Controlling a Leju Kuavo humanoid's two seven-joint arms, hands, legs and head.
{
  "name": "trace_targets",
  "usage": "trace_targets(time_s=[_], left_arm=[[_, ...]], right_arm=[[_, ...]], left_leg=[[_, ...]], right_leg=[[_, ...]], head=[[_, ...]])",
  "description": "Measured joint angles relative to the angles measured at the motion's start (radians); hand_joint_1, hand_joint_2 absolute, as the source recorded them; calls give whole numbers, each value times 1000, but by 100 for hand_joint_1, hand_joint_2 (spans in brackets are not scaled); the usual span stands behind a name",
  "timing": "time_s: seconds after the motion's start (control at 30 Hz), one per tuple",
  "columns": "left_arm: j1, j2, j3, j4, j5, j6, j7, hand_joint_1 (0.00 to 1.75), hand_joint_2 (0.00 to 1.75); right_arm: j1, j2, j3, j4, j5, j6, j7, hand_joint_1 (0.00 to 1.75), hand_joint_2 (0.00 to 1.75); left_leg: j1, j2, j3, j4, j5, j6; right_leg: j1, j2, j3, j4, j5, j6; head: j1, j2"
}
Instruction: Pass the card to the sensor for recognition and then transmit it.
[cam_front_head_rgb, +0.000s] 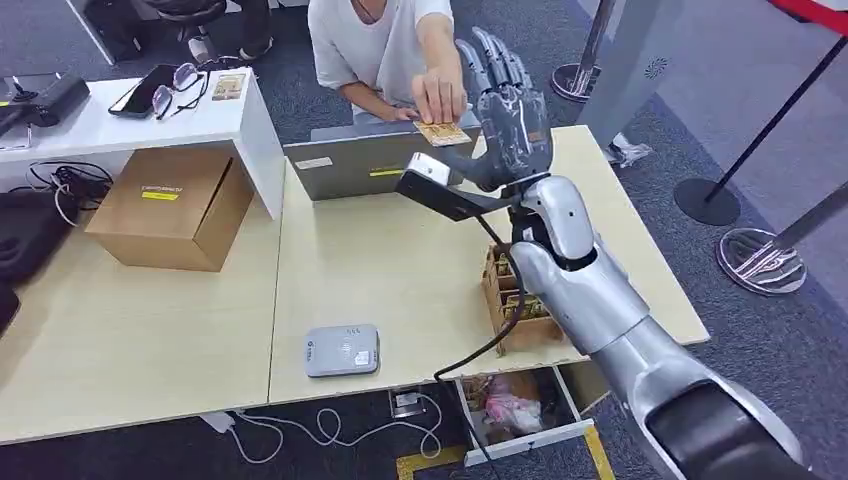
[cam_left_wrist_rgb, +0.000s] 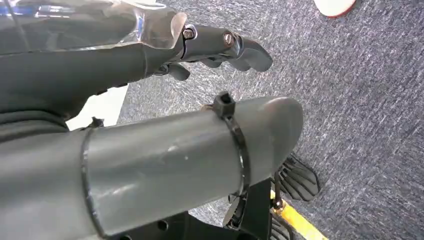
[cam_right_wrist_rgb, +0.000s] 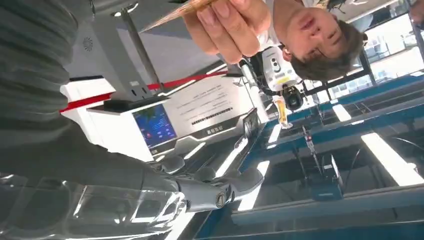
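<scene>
Tan and thin, the card (cam_front_head_rgb: 442, 133) looks light, stiff and slick, best pinched by an edge between thumb and fingertip; it now sits in a person's hand (cam_front_head_rgb: 438, 97) at the far side of the table (cam_front_head_rgb: 400, 270), well beyond the grey sensor (cam_front_head_rgb: 342, 350) near the front edge. The right hand (cam_front_head_rgb: 505, 110) is raised just beside the card, fingers spread upward and holding nothing. The left hand (cam_left_wrist_rgb: 210, 47) hangs over carpet, fingers loosely extended, empty.

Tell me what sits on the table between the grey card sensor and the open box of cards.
In the head view, a black cable crosses the bare table between the sensor and the box of cards.
</scene>
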Motion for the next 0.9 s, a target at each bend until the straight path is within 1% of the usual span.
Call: trace_targets(time_s=[0.33, 0.37, 0.4, 0.43, 0.5, 0.9], left_arm=[[-4, 0, 0, 0, -3, 10, 18, 0, 0], [-5, 0, 0, 0, -3, 11, 21, 0, 0], [-5, 0, 0, 0, -3, 12, 23, 0, 0], [-5, 0, 0, 0, -3, 13, 24, 0, 0], [-5, 0, 0, 0, -3, 14, 26, 0, 0], [-7, 0, 0, 0, 2, 29, 44, 0, 0]], right_arm=[[1, -4, 0, 3, 4, -1, -6, 0, 175], [1, -4, 0, 4, 4, -1, -7, 94, 175], [1, -4, 0, 5, 4, -1, -9, 147, 175], [1, -4, 0, 7, 4, -1, -10, 147, 175], [1, -4, 0, 10, 4, 0, -12, 175, 175], [-10, 0, 4, 34, -1, 8, -27, 175, 175]], left_leg=[[0, 0, 0, 0, 0, 0], [0, 0, 0, 0, 0, 0], [0, 0, 0, 0, 0, 0], [0, 0, 0, 0, 0, 0], [0, 0, 0, 0, 0, 0], [0, 0, 0, 0, 0, 0]], right_leg=[[0, 0, 0, 0, 0, 0], [0, 0, 0, 0, 0, 0], [0, 0, 0, 0, 0, 0], [0, 0, 0, 0, 0, 0], [0, 0, 0, 0, 0, 0], [0, 0, 0, 0, 0, 0]], head=[[0, 0], [0, 0], [0, 0], [0, 0], [0, 0], [0, 0]])
